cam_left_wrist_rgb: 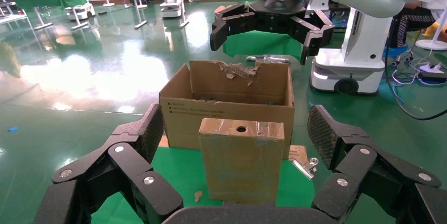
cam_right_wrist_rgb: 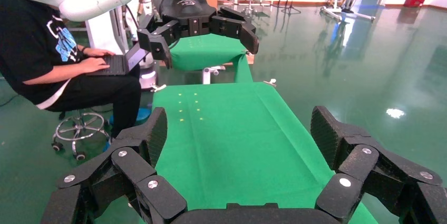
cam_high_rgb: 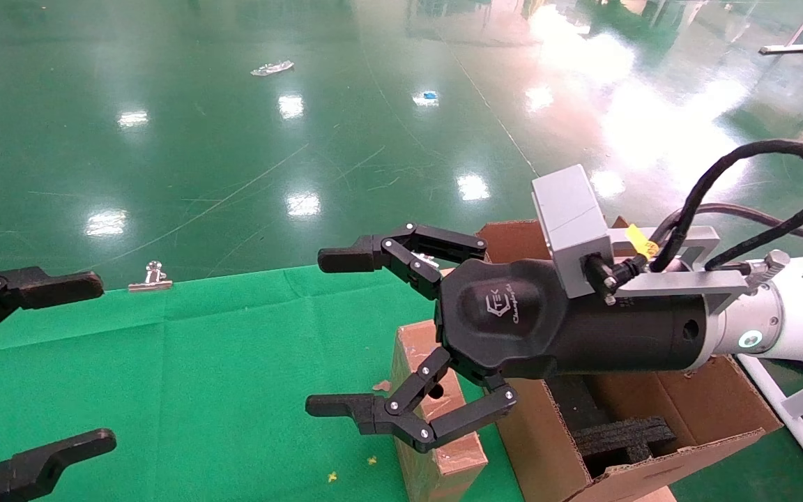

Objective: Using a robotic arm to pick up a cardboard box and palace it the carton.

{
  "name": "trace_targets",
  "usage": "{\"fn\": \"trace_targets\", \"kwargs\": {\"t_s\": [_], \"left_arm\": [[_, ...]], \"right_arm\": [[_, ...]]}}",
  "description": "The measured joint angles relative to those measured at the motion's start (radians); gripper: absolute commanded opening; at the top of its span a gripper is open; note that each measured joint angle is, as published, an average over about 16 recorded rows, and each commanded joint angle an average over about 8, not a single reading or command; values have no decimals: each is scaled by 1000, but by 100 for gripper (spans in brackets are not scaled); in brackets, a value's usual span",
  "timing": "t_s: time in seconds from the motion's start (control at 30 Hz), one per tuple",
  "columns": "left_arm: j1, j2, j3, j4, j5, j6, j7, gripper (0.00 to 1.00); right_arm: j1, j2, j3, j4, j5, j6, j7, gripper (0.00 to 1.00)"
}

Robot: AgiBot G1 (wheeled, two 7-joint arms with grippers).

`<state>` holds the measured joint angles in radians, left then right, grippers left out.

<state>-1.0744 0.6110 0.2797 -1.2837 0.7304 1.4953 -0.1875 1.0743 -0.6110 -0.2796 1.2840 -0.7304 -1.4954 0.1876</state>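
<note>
Above the cardboard box (cam_high_rgb: 436, 418) beside the carton (cam_high_rgb: 659, 446), the right gripper (cam_high_rgb: 335, 331) hangs jaws spread; left gripper (cam_high_rgb: 95, 362) likewise.

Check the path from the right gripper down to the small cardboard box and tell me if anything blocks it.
Nothing visible blocks it. The right gripper hangs open in the air above the cardboard box, which stands upright on the green cloth beside the carton. The left gripper, also open, sits well off to the left.
</note>
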Motion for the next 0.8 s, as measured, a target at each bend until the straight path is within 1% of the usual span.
{"fn": "trace_targets", "kwargs": {"t_s": [0.3, 0.43, 0.63, 0.8], "left_arm": [[0, 0, 0, 0, 0, 0, 0, 100], [0, 0, 0, 1, 0, 0, 0, 100], [-1, 0, 1, 1, 0, 0, 1, 100], [-1, 0, 1, 1, -1, 0, 1, 100]], "right_arm": [[3, -1, -6, 7, -11, -3, -2, 100], [17, 0, -24, 22, -54, -9, -4, 100], [72, -12, -95, 48, -178, -30, 22, 100], [161, -34, -206, 66, -338, -54, 62, 100]]}}
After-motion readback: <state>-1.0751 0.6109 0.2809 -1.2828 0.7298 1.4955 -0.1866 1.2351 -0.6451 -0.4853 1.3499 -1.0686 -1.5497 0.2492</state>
